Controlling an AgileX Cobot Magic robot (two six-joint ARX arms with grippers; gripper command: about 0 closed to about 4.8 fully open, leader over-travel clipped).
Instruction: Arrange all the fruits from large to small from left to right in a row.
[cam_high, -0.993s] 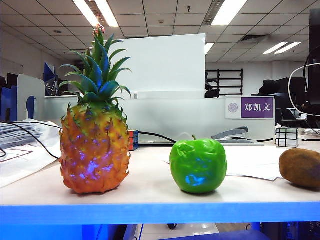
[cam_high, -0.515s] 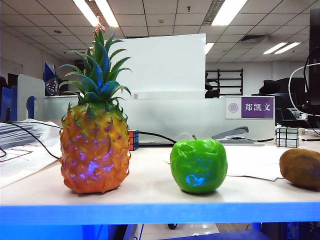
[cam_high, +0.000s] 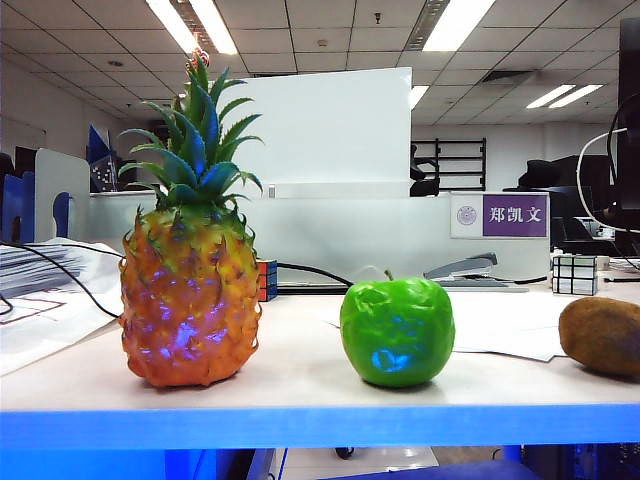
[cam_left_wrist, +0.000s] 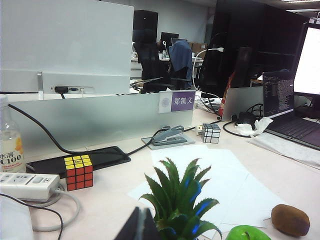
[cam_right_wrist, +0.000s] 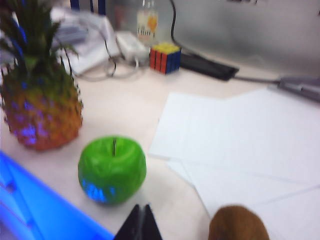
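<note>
3 fruits in a row: pineapple at 9 o'clock, apple centre, kiwi at 3 o'clock. Left gripper and right gripper both pinched together, empty, above them.

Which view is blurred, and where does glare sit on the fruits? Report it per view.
Right wrist view: soft with blur all over, the kiwi smeared. Exterior view: sharp, bluish-white glints on the pineapple and apple. Left wrist view: crisp, evenly lit, bright monitor screen at the edge.
</note>
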